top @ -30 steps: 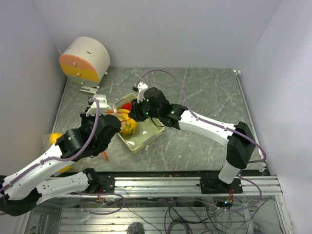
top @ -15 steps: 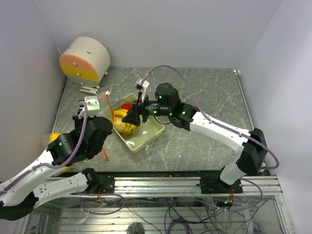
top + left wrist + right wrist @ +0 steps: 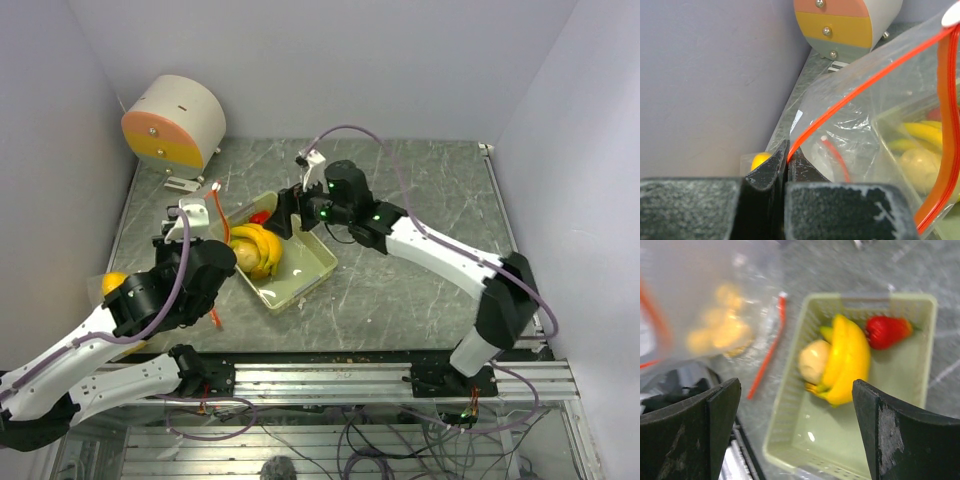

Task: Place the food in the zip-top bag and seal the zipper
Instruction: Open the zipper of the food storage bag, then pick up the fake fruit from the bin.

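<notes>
Since a second ago the left gripper (image 3: 786,156) has eased back a little toward the near left. It is still clenched on the red-orange zipper strip (image 3: 855,95) of the clear floppy plastic bag (image 3: 875,60), holding its mouth up. Glossy yellow toy bananas (image 3: 847,360), a pale round fruit (image 3: 814,361) and a small red piece (image 3: 887,331) lie in the pale green rectangular tray (image 3: 850,299). Above its far end, the right gripper (image 3: 795,390) has lifted away, its jaws now spread wide and empty.

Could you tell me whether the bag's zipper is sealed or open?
Open. In the left wrist view, the zipper splits into two red strips that spread wide apart; the left gripper pinches one end.
</notes>
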Tool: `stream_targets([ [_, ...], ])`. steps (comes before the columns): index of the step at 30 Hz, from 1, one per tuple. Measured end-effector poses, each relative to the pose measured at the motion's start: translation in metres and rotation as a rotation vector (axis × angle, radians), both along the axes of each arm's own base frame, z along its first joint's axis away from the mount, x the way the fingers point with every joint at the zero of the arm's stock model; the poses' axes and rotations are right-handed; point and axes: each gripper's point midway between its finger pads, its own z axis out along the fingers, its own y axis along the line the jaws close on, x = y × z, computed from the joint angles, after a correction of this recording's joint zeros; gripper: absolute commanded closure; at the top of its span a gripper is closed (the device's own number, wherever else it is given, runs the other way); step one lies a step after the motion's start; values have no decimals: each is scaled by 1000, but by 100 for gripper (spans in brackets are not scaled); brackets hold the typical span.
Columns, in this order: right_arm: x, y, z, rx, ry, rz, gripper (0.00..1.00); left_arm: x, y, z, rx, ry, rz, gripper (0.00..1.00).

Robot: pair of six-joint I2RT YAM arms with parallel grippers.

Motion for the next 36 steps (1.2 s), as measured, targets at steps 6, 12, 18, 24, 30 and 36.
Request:
stream_targets([
  [6, 32, 10, -99, -181, 131, -58, 4, 5, -8, -11, 45, 31, 0, 93],
  [12, 48, 28, -150, -258, 193, -56, 4, 6, -9, -13, 46, 31, -1, 93],
  [18, 57, 32, -170, -287, 208, -76, 4, 4, -5, -10, 26, 16, -4, 93],
  [24, 52, 35, -194, -313, 246, -66, 12, 3, -4, -9, 20, 11, -6, 93],
  [30, 52, 38, -198, -313, 253, -74, 53, 3, -5, -9, 23, 14, -7, 93],
  [36, 53, 33, -197, -339, 239, -104, 81, 4, -5, -9, 27, 16, -7, 93],
])
